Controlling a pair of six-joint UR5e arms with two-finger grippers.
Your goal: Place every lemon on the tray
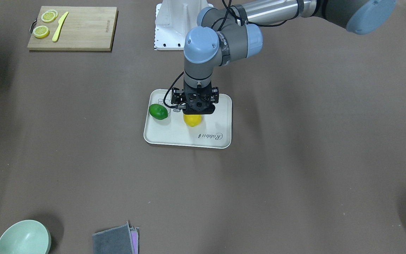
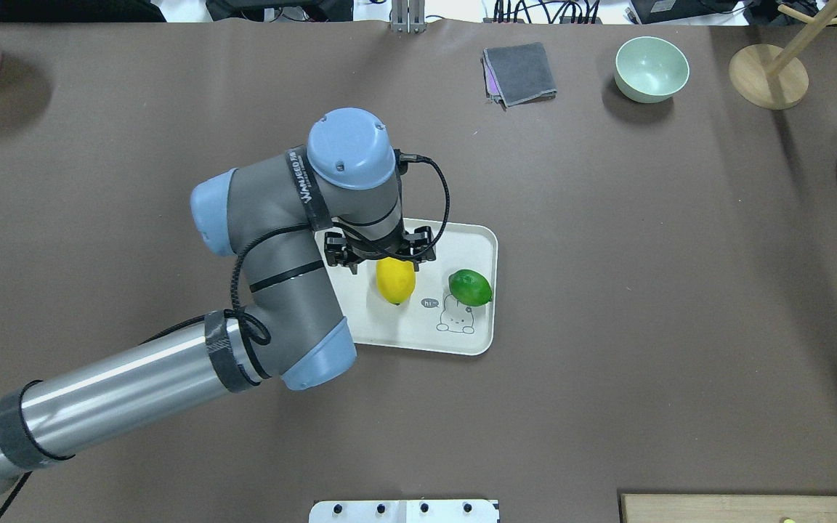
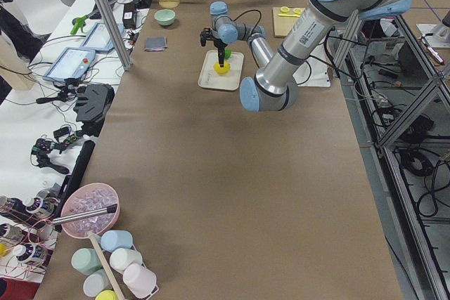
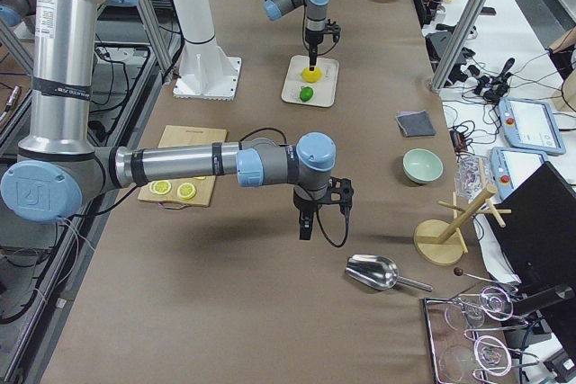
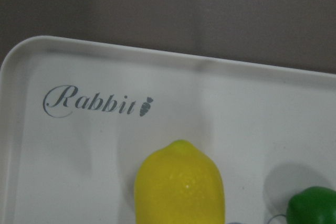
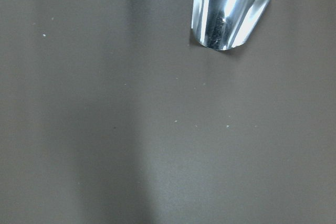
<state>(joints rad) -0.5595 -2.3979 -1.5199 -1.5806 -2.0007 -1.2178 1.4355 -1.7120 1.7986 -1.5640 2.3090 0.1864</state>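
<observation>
My brown table (image 2: 607,290) carries the tray (image 2: 418,330) mid-frame, a green bowl (image 2: 651,69) and grey cloth (image 2: 520,73) along the top edge, and a cutting board (image 2: 738,508) at lower right.

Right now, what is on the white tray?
A yellow lemon and a green lemon, apart. The left pincer covers part of the yellow one, but is open and does not hold it.

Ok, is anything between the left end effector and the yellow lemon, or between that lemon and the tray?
Nothing visible. The left end effector sits right over the yellow lemon, which already lies on the tray. The green lemon is beside it on the tray, apart, not in the way.
</observation>
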